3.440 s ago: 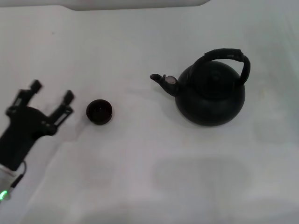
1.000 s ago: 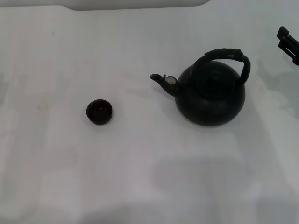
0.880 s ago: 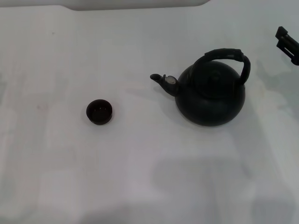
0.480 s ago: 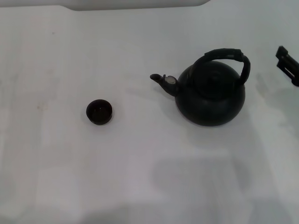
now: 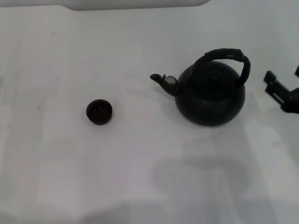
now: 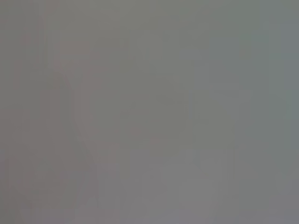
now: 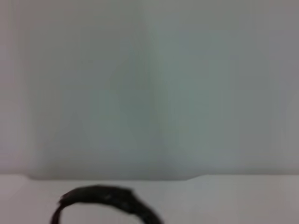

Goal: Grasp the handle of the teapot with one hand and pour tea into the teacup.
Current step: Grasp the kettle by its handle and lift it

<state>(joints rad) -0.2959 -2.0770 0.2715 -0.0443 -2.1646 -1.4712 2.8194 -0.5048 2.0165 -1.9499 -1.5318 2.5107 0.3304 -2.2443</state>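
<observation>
The matte black teapot (image 5: 211, 95) stands upright on the white table, right of centre, with its capped spout (image 5: 166, 81) pointing left. Its ribbed arched handle (image 5: 229, 55) rises over the top, and part of that arch shows low in the right wrist view (image 7: 103, 198). The tiny dark teacup (image 5: 99, 112) sits well to the left of the spout. My right gripper (image 5: 283, 74) comes in at the right edge, open and empty, just right of the teapot's belly and apart from it. My left gripper is out of view.
The white table (image 5: 149, 177) spreads all around the two objects. A pale raised edge (image 5: 135, 4) runs along the far side. The left wrist view shows only a blank grey surface.
My right gripper has moved from the far right edge nearer and leftward, closer to the teapot. My left gripper, beside the cup 3.4 s ago, has left the view. Teapot and cup have not moved.
</observation>
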